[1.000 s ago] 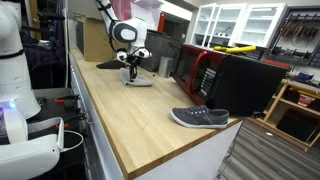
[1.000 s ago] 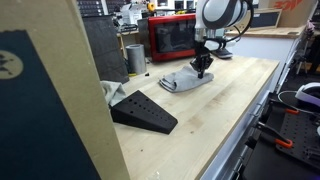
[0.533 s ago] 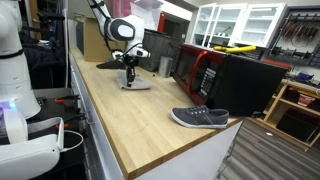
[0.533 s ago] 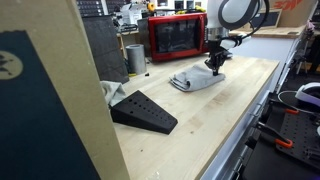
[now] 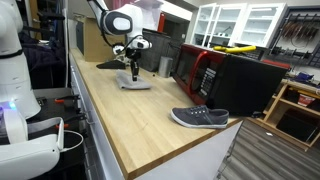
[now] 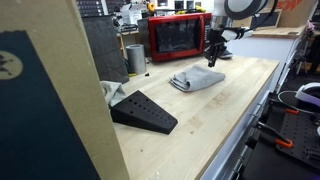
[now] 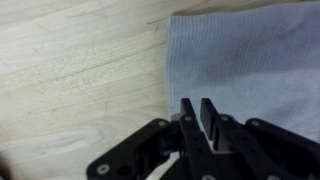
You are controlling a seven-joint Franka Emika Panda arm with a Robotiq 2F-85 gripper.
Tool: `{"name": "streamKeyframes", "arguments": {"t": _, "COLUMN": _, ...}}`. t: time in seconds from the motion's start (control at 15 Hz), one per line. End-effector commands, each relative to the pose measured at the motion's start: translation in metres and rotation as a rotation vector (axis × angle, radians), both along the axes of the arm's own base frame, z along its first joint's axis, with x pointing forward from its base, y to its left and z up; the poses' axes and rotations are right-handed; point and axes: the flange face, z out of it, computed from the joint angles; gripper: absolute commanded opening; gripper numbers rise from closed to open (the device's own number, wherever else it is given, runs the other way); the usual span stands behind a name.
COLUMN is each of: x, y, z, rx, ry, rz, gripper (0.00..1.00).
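Note:
A light grey-blue folded cloth lies flat on the wooden countertop; it also shows in an exterior view and fills the upper right of the wrist view. My gripper hangs just above the cloth's far edge, seen too in an exterior view. In the wrist view the two black fingers are pressed nearly together with only a thin slit between them, and nothing shows between them. The cloth appears to lie below the fingertips, apart from them.
A grey shoe lies near the counter's edge. A red-and-black microwave stands behind the cloth, with a metal cup beside it. A black wedge and a crumpled white cloth lie further along the counter.
The gripper has risen from the cloth and shifted along the counter. The cloth moved with it over the earlier frames and now lies flat below.

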Motion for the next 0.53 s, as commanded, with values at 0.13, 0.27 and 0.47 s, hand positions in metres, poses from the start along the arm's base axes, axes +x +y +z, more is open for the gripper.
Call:
{"name": "streamKeyframes", "arguments": {"t": 0.13, "x": -0.028, "y": 0.037, "z": 0.031, "rx": 0.146, "ry": -0.085, "rz": 0.034, "gripper": 0.63}}
{"name": "streamKeyframes", "arguments": {"t": 0.27, "x": -0.032, "y": 0.055, "z": 0.035, "rx": 0.147, "ry": -0.110, "rz": 0.079, "gripper": 0.78}}
{"name": "streamKeyframes", "arguments": {"t": 0.47, "x": -0.037, "y": 0.084, "z": 0.031, "rx": 0.116, "ry": -0.121, "rz": 0.165, "gripper": 0.99}}
